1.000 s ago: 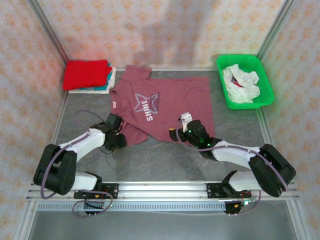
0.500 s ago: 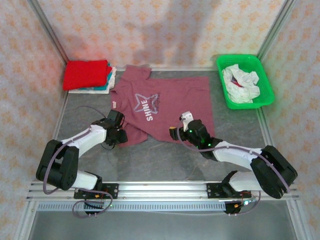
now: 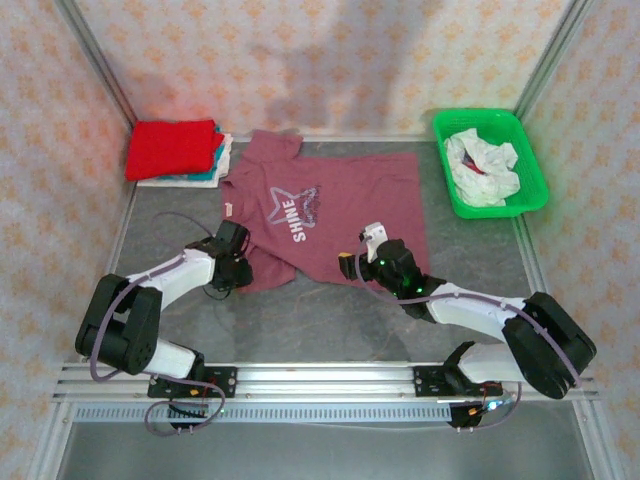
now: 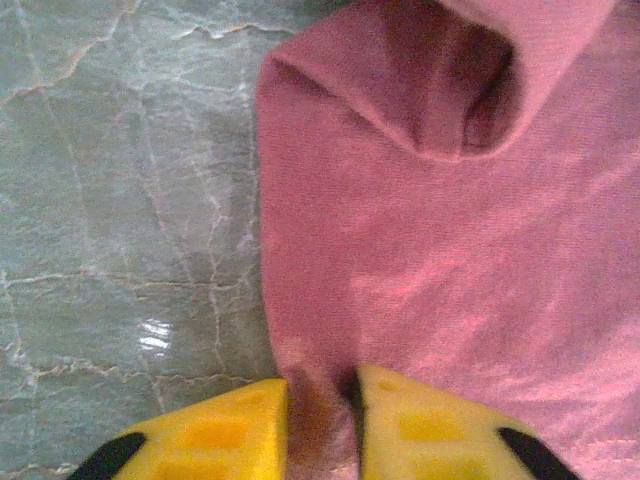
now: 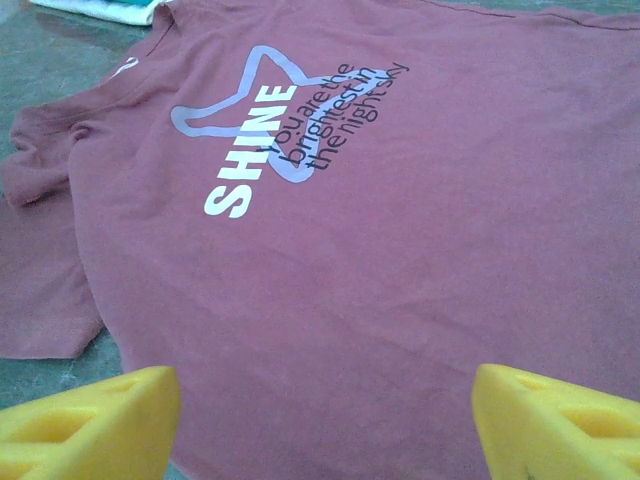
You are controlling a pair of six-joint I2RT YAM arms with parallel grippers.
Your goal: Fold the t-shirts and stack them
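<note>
- Left tool (image 4: 322,400): still closing on the maroon t-shirt (image 3: 330,205), with cloth not yet pinched between its yellow fingers at the edge of the near sleeve (image 3: 275,272).
- Right tool (image 5: 325,430): open, fingers wide apart and holding nothing. It hangs over the shirt's near edge toward the hem end, and the star print (image 5: 285,125) lies ahead of it.
- Table (image 3: 330,320): the shirt lies flat on it, print up. Its long axis runs left to right, with the collar to the left and the hem to the right.
- Governing relation: the shirt's body lies beyond both tools, away from the arm bases. The left arm is nearer the collar end and the right arm nearer the hem end.
- Judgement: a lengthwise fold needs the near edge carried away from the bases, across the short axis. The right tool has yet to close on that edge, and lifting with one tool would likely skew the cloth.
- Folded stack (image 3: 175,148): red on top with teal and white edges beneath, at the far left corner, just beside the collar end.
- Green basket (image 3: 478,113): far right, holding crumpled white cloth (image 3: 482,165), well apart from both tools.
</note>
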